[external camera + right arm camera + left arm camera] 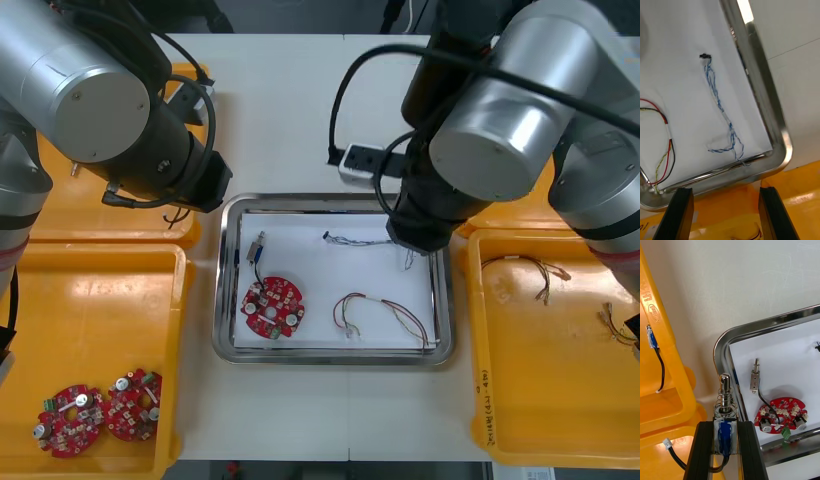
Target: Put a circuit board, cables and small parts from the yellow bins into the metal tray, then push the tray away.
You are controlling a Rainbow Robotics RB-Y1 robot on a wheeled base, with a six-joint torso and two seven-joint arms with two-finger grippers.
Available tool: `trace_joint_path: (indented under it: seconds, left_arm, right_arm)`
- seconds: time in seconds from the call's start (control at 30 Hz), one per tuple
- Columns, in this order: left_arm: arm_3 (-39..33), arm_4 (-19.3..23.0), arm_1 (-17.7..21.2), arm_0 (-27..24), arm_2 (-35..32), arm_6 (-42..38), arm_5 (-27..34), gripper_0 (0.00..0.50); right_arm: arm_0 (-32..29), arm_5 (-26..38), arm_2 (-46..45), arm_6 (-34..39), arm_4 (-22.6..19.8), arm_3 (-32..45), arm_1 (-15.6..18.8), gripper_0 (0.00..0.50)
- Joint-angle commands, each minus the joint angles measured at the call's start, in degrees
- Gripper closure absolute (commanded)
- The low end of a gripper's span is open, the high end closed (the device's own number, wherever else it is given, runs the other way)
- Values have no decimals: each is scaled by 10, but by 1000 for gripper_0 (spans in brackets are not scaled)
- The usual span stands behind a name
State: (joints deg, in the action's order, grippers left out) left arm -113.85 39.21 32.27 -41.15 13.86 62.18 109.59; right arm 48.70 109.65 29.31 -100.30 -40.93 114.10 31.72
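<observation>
The left gripper (725,424) is clamped on a small metal part (724,397). Its black fingers (703,450) pinch the blue-wrapped body, a spring and a shiny plunger stick out past the fingertips, and a thin black lead (675,458) trails back beside one finger. The rim of the metal tray (720,343) runs just ahead of the fingertips, and a yellow bin (662,390) lies below and to the side. Farther ahead, inside the tray, lie a matching metal part (754,379) and a round red circuit board (781,413). The held part looks compact and rigid, probably dense for its bulk. Its bare metal would likely be slick, so the wrapped middle is the sound place to hold it. The spring and plunger look like the bits that could bend or jam if squeezed. The limp lead carries no load and may catch on the bin wall or tray rim. The right gripper (724,191) hangs over a tray corner with its fingers spread and nothing between them. The blue and white twisted cable (720,107) lies ahead of it, and the red and yellow cable (666,150) lies off to one side.
</observation>
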Motion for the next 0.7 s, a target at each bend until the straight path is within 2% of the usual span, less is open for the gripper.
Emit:
trace_joint_path:
  seconds: [0.03,0.13,0.27,0.4,0.7]
  left_arm:
    - [-20,5,-3,-21,-18,-46,4,500]
    - [-20,6,-3,-21,-18,-46,4,500]
    - [-20,7,-3,-21,-18,-46,4,500]
    - [-21,7,-3,-21,-18,-47,4,500]
    - [-20,15,-4,-21,-17,-58,4,500]
  right_arm:
    - [26,3,-58,78,-30,49,31,0]
    - [26,3,-87,122,-63,51,55,0]
    - [21,3,-131,194,-107,51,103,0]
    - [-10,3,-183,260,-146,51,149,0]
    - [-106,3,-291,332,-173,53,230,0]
